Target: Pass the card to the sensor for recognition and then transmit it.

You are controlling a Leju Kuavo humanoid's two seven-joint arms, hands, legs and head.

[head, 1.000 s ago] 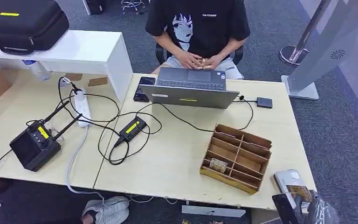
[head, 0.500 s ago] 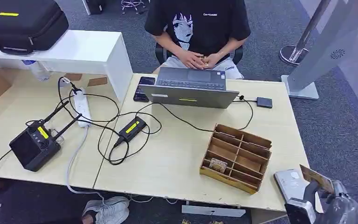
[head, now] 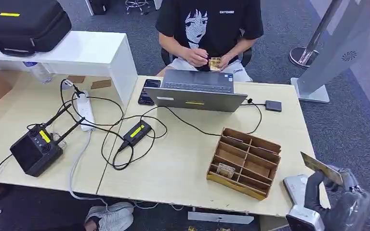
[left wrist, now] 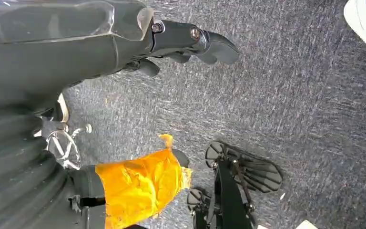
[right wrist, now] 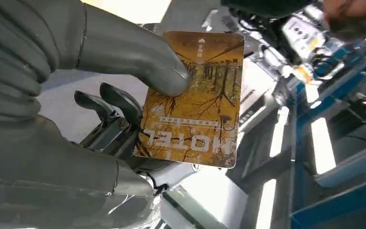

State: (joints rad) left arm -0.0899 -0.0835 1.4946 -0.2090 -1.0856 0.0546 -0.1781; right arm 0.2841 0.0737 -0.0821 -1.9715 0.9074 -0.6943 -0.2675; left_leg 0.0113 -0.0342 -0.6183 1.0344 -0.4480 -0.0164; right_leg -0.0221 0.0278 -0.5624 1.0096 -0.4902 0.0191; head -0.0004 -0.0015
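The table (head: pixel 183 163) carries a laptop (head: pixel 195 96) at its far edge and a wooden tray (head: pixel 244 162) near its front right corner. My right hand (head: pixel 335 192), by that corner above the sensor (head: pixel 296 185), pinches the card (head: pixel 321 167) between thumb and fingers (right wrist: pixel 109 102). My left hand (left wrist: pixel 171 38) hangs over the floor, fingers loosely apart.

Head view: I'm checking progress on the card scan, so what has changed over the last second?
The right hand, gripping the card, has risen from low over the white sensor at the table's edge. The seated person has lifted a small card in both hands. The wooden organizer and laptop stayed put.
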